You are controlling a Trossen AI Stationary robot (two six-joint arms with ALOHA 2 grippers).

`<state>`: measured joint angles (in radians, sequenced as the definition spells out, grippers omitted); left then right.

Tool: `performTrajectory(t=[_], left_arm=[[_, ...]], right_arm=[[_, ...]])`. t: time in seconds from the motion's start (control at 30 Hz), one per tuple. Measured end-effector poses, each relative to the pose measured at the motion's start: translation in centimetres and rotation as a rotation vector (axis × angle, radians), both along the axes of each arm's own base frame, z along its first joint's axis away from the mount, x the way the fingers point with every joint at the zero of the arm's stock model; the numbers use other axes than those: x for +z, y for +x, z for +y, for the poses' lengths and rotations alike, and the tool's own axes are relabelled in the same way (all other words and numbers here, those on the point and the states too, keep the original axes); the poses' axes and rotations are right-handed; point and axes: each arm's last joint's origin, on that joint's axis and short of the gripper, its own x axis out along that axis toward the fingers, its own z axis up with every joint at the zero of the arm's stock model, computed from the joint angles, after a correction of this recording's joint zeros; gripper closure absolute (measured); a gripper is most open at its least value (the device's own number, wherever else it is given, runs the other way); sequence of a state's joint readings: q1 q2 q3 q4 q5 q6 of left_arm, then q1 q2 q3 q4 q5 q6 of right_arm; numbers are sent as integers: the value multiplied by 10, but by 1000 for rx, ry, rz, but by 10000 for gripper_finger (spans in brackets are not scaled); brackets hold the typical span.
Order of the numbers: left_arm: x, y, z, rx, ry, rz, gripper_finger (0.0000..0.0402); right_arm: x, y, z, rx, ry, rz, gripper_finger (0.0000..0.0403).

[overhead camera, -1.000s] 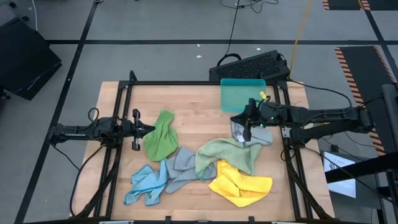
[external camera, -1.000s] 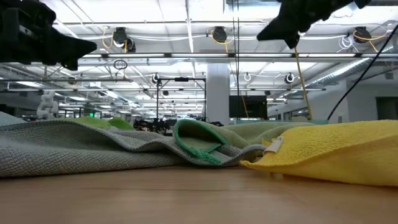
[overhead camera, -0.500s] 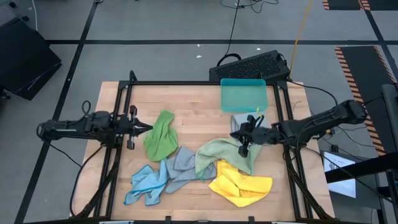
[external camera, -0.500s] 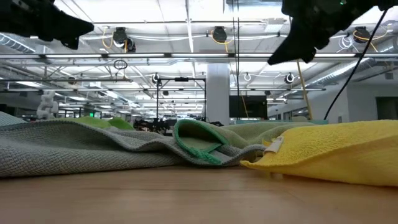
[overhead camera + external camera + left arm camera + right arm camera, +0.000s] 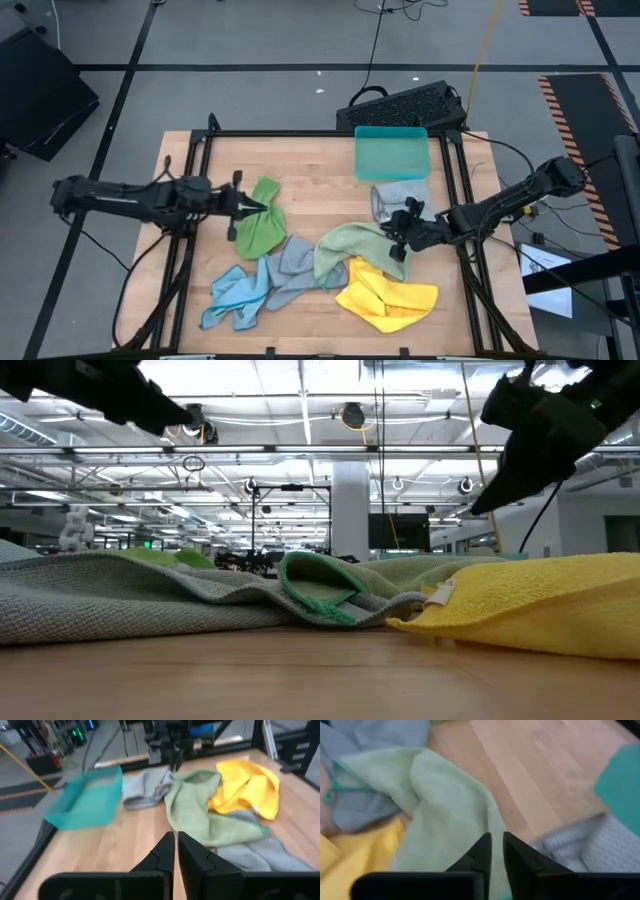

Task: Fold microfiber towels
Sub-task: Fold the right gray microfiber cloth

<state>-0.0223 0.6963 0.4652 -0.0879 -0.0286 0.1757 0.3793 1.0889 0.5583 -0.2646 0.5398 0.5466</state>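
Microfiber towels lie loose on the wooden table (image 5: 310, 165), and we see none of them in either gripper. Our left gripper (image 5: 262, 205) has its fingers (image 5: 165, 851) pressed together with nothing between them; it hovers well above the bright green towel (image 5: 258, 222) on the table's left half. Our right gripper (image 5: 392, 232) hangs over the right part of the pale green towel (image 5: 362, 250); its fingers (image 5: 481, 851) stand a narrow slit apart, and they grasp nothing. Just beyond that gripper, toward the back of the table, a folded grey towel (image 5: 400, 198) lies against the near edge of the teal tray (image 5: 391, 152). In front of the pale green towel, the yellow towel (image 5: 388, 293) is bunched near the table's front right. To its left another grey towel (image 5: 291, 265) overlaps the pale green one, and the light blue towel (image 5: 232, 295) lies crumpled at the front left. Behind the tray, off the table's far edge, rests a black speckled case with a handle.
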Motion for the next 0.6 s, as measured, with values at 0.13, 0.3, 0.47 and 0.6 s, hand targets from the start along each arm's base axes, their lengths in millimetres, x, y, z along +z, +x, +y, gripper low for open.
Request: performTrajectory(t=[0.13,0.3,0.47,0.6], left_arm=[[-9,13,0,6,3,50,376],[-16,21,0,22,17,77,376],[-10,24,0,23,14,12,376],[-6,25,0,18,11,-27,376]], right_arm=[[-5,-9,5,-29,10,61,313],[-9,-18,12,-14,9,114,264],[-16,-25,16,60,-94,139,247],[-32,-31,13,88,-107,140,246]])
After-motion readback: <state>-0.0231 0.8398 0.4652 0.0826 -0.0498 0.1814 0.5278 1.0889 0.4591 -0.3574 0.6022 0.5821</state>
